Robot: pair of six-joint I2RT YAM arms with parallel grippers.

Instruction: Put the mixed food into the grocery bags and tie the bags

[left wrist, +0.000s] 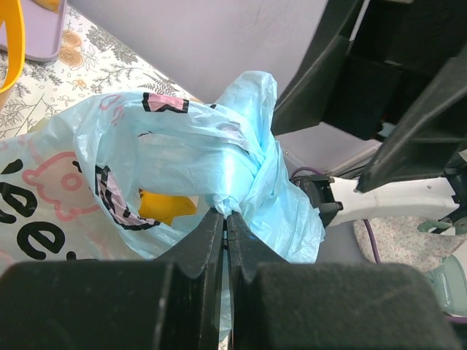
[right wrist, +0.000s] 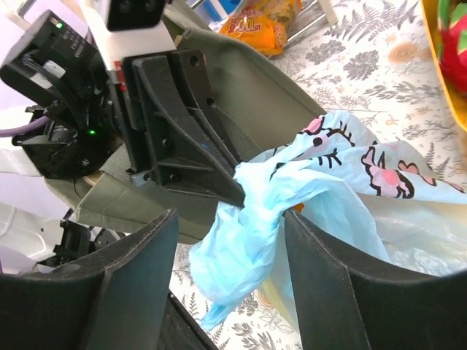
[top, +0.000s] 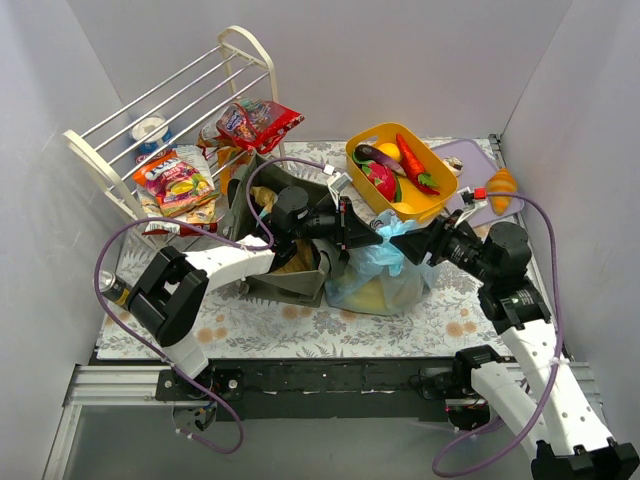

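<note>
The light-blue bag [top: 385, 278] is sitting at mid-desk [top: 300, 332], just beside the olive tote [top: 296, 284], with a yellow item [left wrist: 164, 206] showing through its film. Its handles are bunching into a twisted neck, though whether a finished knot is forming there cannot be told. The left gripper [left wrist: 225, 215] is clenching its jaws on that neck. The right gripper [right wrist: 230, 219] is holding its jaws apart, straddling the loose plastic without gripping it.

Judged progress: tying of this bag is under way, not confirmed complete. Much is remaining — toy vegetables [top: 385, 165] are lying in the yellow tub [top: 415, 209], snack packets [top: 178, 178] are resting on the white rack [top: 245, 40], and the tote is standing untied, its contents largely hidden.
</note>
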